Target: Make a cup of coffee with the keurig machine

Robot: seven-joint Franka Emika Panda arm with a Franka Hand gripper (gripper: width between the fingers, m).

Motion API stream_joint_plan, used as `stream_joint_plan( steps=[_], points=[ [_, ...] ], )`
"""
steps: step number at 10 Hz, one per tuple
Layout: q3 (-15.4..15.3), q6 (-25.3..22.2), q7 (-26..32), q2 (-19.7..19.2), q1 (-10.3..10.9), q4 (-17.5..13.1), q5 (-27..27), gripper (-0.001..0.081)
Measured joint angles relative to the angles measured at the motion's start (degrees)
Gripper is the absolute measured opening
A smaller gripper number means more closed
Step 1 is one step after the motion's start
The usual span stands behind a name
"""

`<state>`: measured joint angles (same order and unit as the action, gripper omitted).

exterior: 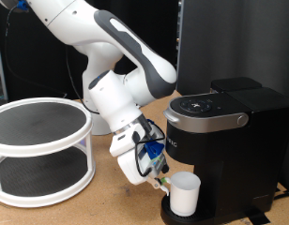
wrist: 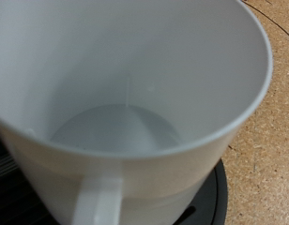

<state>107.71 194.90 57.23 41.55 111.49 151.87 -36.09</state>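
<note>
The white cup stands upright on the round base of the black keurig machine, under its brew head. The machine's lid, with its silver-grey band, is down. My gripper is low at the cup's side towards the exterior view's left, at or very near its handle. In the wrist view the cup fills the frame, is empty inside, and its handle points at the camera. The black base shows beneath it. My fingers do not show in the wrist view.
A white two-tier round rack with dark mesh shelves stands at the exterior view's left on the wooden table. A dark panel stands behind the machine. Cables hang off the wrist.
</note>
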Motion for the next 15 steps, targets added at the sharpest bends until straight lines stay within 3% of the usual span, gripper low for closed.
stream_joint_plan(
  steps=[1,2,3,6,9,12,13,15],
  points=[
    [-0.34,-0.65,0.3,0.0,-0.82,0.37,0.34,0.0607],
    [-1.28,-1.74,0.71,-0.02,-2.7,1.04,0.76,0.0607],
    [-3.04,-3.34,1.26,-0.29,-5.69,2.07,0.93,0.0776],
    [-11.8,-10.58,2.0,-3.1,-18.94,5.5,1.05,0.0802],
    [-22.75,-19.05,1.89,-9.72,-33.05,8.02,1.32,0.0802],
    [-22.73,-19.06,1.91,-7.84,-33.58,7.87,1.24,0.0802],
    [-23.8,-19.21,1.92,-6.67,-35.04,7.95,1.24,0.0802],
    [-28.31,-20.75,1.86,-3.91,-40.4,8.25,1.25,0.0802]
  ],
)
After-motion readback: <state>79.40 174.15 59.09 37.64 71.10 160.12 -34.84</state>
